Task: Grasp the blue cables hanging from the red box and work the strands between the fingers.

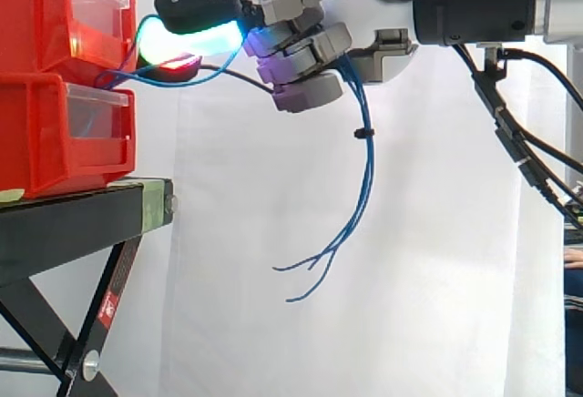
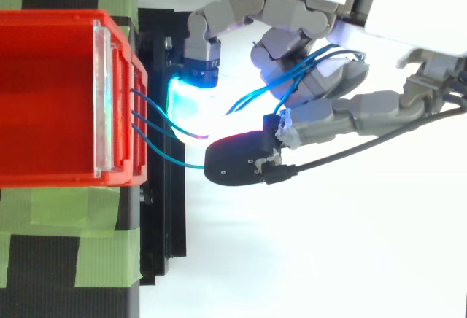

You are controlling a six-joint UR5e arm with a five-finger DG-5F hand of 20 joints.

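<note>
- While I monitor from the remote desk, the hand (image 1: 301, 46) has its fingers curled round the blue cables (image 1: 366, 169). The strands are threaded between the fingers, so I log a closed hold on the cables.
- Beyond the fingertips (image 2: 188, 99), which glow cyan, the strands run on to the front wall of the red box (image 2: 66, 19), where they are anchored.
- Just below the fingers a small black tie (image 1: 362, 131) binds the strands. Further below, the loose ends hang free and splay apart, touching nothing.
- Progress, in my judgement: the grasp is made and the strands already lie between the fingers. What remains is the working of them, finger against finger. From one moment I cannot tell whether that has begun.
- The box sits on a black stand (image 1: 82, 210) with green tape (image 2: 102, 208) on its top.
- Markings: a red and white label (image 1: 107, 306) is on the stand's leg, well below the fingers. Its print is too small to read, and I find no legible writing elsewhere.
</note>
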